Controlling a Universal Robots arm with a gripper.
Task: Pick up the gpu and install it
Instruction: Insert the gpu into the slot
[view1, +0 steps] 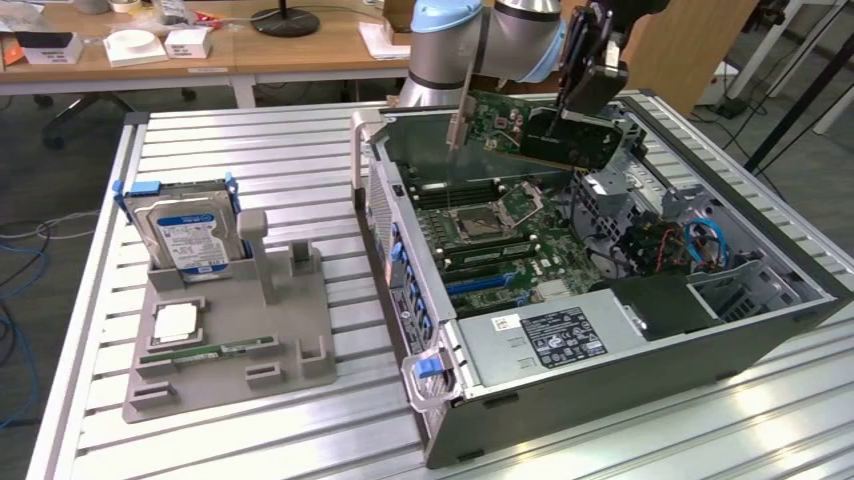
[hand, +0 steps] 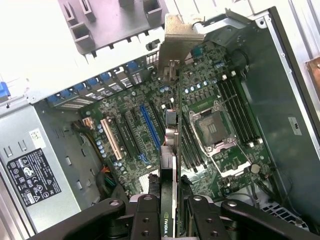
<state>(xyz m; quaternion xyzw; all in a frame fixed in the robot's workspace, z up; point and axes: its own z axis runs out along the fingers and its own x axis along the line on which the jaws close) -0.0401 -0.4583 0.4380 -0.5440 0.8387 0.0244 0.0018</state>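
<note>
An open computer case (view1: 601, 330) lies on a slatted metal surface (view1: 240, 150), filling the exterior view's right half. Above it, at upper centre, the black claw (view1: 587, 105) grips the gpu (view1: 514, 125): a thin green card, black cooler on one face, silver bracket (view1: 461, 120) at its end, held clear of the motherboard (view1: 494, 235).

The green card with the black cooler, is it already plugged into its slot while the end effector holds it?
Not plugged in. The exterior view shows the end effector holding the gpu in the air above the open computer case, clear of the motherboard.
</note>
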